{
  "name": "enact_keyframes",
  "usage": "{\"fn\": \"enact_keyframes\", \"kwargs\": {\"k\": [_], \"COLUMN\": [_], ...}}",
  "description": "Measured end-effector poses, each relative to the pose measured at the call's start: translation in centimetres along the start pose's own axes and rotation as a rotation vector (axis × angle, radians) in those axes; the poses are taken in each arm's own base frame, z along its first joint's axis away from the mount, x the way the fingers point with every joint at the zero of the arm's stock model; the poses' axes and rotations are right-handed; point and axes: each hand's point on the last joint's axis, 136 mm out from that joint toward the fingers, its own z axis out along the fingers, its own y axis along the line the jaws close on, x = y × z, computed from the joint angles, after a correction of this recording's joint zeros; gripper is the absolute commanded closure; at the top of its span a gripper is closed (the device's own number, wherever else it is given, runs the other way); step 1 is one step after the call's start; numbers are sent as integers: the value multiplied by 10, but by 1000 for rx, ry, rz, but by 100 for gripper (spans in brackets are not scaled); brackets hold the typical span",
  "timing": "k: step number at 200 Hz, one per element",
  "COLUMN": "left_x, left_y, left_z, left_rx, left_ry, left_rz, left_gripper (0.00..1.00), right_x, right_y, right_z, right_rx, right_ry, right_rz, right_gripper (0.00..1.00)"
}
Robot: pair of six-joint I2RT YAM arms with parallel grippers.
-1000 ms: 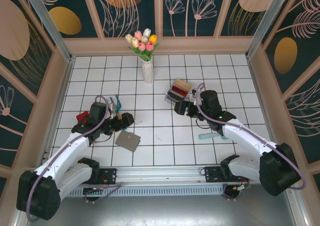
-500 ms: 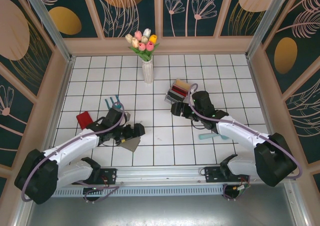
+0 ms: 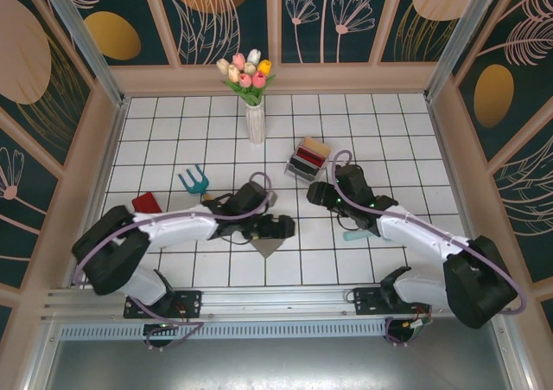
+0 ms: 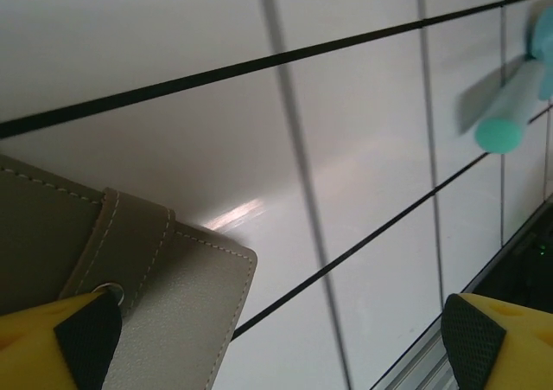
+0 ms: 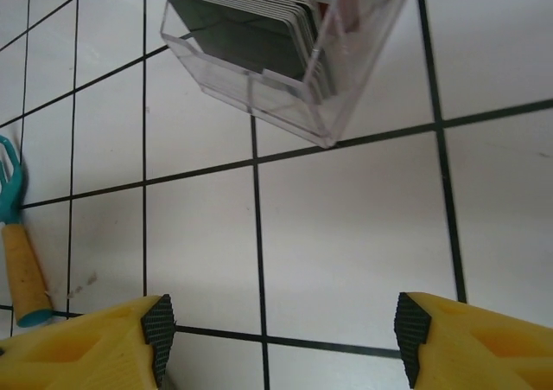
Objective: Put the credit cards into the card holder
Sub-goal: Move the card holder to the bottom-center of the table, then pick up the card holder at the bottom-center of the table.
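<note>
A vase (image 3: 256,124) stands at the back middle of the table (image 3: 389,122). To its right and nearer the arms stands an upright rack (image 3: 308,159), with credit cards (image 5: 251,35) on edge inside it. The right gripper (image 3: 313,191) sits just on the near side of that rack. A small fork (image 3: 195,181) lies left of centre, and a red object (image 3: 146,202) lies left of it, nearer the front. The card holder (image 3: 268,246) lies flat at front centre, under the left gripper (image 3: 281,227). A handled tool (image 3: 356,234) lies to its right, beside the right arm.
</note>
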Motion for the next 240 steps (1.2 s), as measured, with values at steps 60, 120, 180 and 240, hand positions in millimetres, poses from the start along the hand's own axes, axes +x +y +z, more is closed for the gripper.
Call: {"fn": "enact_keyframes", "kwargs": {"k": [60,120,180,240], "left_x": [-43,-2,10,2], "left_y": [-28,27,46,38], "left_z": [-23,-60,-39,-13], "left_rx": [14,6,3,13], "left_ry": [-213,-309,-273,-223], "left_rz": [25,-203,-320,-321], "left_gripper": [3,6,16,21], "right_x": [16,52,91,115], "right_y": [-17,19,44,32], "right_z": [-11,13,49,44], "right_rx": [18,-138,-173,-163], "right_ry": [28,229,410,457], "right_rz": [59,-12,-83,-73], "right_gripper": [44,69,83,83]}}
